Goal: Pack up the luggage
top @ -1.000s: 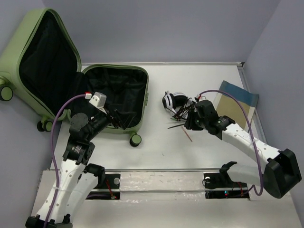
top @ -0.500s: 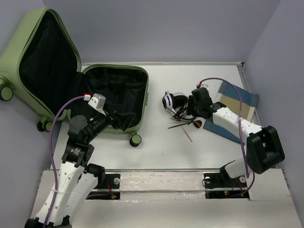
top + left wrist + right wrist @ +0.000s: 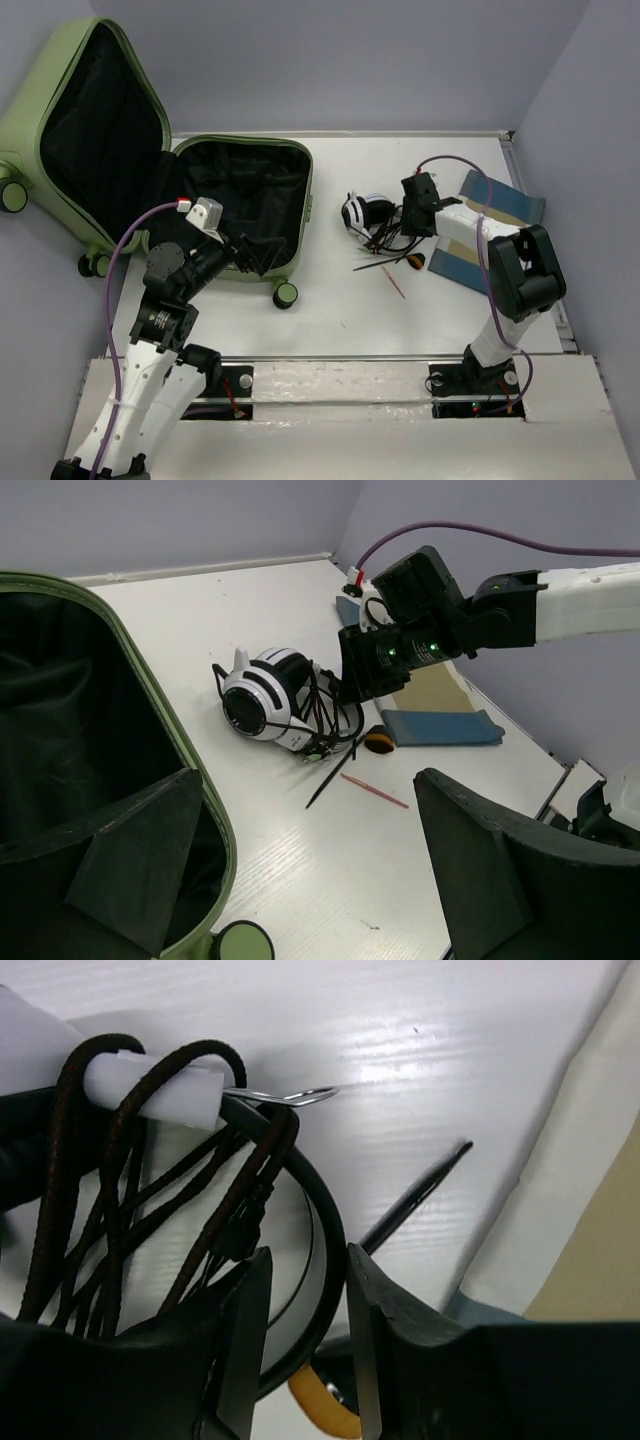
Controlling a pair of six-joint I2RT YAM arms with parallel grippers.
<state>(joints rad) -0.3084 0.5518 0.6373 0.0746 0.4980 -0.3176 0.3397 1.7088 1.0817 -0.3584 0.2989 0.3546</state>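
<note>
Under the left gripper (image 3: 247, 256) lies the luggage (image 3: 296, 200) rim.

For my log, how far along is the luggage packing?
Done: the luggage lies open, but only black lining shows inside. In hand: the right gripper has its fingers astride the black-edged headband of the headphones, gap showing; the left gripper hangs open and empty. Left: the cable, headphones and folded cloth lie on the table.
</note>
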